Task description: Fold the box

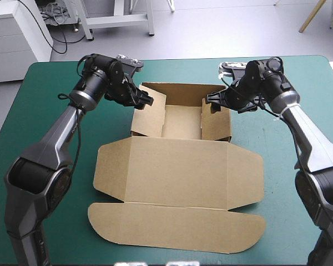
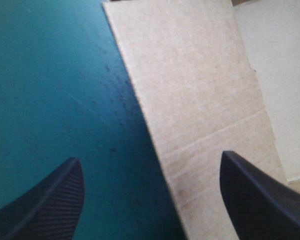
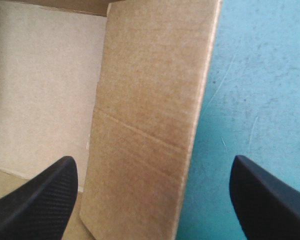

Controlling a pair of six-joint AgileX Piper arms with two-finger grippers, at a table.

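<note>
A table under a teal-green cover (image 1: pixel 39 94) is seen from above, and the brown box (image 1: pixel 180 172) is laid out at its middle. The far part of the box is formed into an open tray (image 1: pixel 183 119) with its walls raised. The lid (image 1: pixel 177 177) is spread flat on the cover toward the near edge, with a rounded flap at each side and a long rounded strip (image 1: pixel 177 227) along its near end.

The left gripper (image 1: pixel 147 101) is held at the tray's far left corner, over the left side wall (image 1: pixel 147 122). In the left wrist view the left gripper (image 2: pixel 150 157) is shown with its black fingers (image 2: pixel 50 200) spread well apart. The left side wall (image 2: pixel 190 100) is seen between them. One finger is placed over the teal-green cover (image 2: pixel 50 75) outside the box, the other on the tray's side.

The right gripper (image 1: pixel 211 102) is held at the tray's far right corner, by the right side wall (image 1: pixel 216 124). In the right wrist view the right gripper (image 3: pixel 153 158) is likewise shown with its fingers (image 3: pixel 35 200) wide apart. The right side wall (image 3: pixel 150 100) is framed between them, with one finger over the tray's interior and the other over the teal-green cover (image 3: pixel 260 75). Whether either wall is touched by a finger cannot be told.
</note>
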